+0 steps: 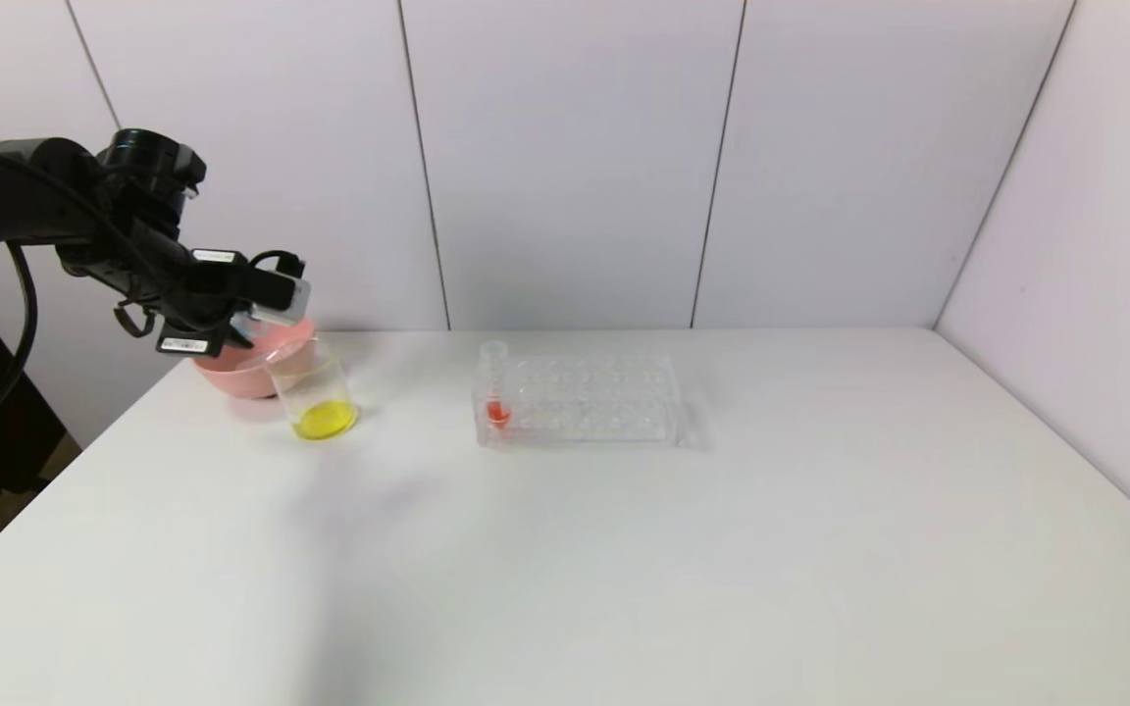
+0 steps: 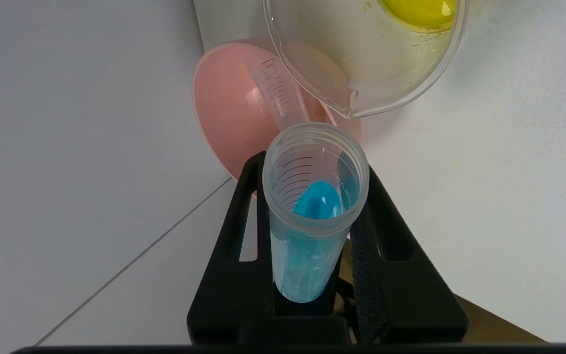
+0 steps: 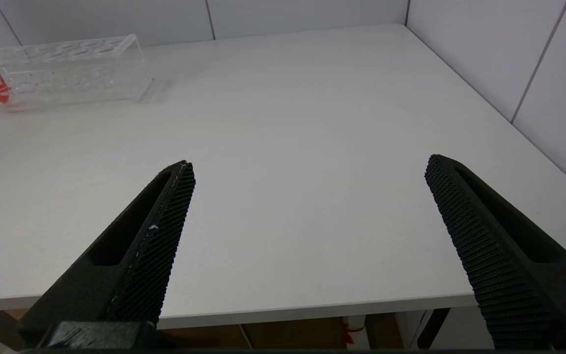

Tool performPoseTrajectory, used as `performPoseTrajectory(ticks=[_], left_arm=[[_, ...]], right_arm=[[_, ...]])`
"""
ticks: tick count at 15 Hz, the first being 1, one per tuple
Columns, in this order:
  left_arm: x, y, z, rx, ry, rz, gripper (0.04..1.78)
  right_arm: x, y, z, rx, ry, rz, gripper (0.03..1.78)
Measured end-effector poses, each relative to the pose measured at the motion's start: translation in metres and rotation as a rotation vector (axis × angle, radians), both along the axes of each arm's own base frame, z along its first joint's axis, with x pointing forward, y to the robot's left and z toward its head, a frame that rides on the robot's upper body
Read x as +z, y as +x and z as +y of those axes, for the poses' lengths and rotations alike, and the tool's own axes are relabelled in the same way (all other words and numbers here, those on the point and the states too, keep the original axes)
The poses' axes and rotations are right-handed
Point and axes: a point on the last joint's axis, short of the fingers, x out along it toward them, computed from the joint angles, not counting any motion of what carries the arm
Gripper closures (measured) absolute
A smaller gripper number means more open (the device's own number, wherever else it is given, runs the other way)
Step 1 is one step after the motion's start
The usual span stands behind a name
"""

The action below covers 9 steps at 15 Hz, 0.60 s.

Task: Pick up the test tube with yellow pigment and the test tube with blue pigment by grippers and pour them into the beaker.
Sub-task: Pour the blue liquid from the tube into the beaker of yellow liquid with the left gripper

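The left gripper (image 2: 312, 255) is clamped on the test tube with blue pigment (image 2: 312, 216), fingers (image 2: 401, 275) pressed to either side of its lower body, mouth tipped forward toward the beaker (image 2: 366, 54). The blue liquid sits well down inside the tube, not yet at the lip. Just ahead, the beaker stands on the table (image 1: 624, 549) with yellow liquid (image 1: 325, 420) pooled in its bottom, touching or nearly touching the pink bowl (image 2: 229, 108) behind it. An emptied graduated tube (image 2: 280, 96) lies in that bowl. To pour cleanly, the tube mouth probably wants carrying over the beaker's rim before tilting further, slowly, so the stream lands inside rather than on the bowl. Farther off, the clear rack (image 1: 580, 400) holds the red-liquid tube (image 1: 494, 387). The right gripper (image 3: 307, 196) hangs near the table's edge, its fingers wide apart and empty.
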Motion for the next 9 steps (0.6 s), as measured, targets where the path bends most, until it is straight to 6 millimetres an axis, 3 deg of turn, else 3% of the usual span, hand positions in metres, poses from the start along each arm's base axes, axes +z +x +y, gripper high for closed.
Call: performPoseTrajectory(ticks=[9], left_arm=[[0.0034,-0.0061,-0.0035,0.017,0.019,0.024,1.36]], right_arm=[[0.0000,0.0000,0.0000,0.000,0.000,0.000,0.10]])
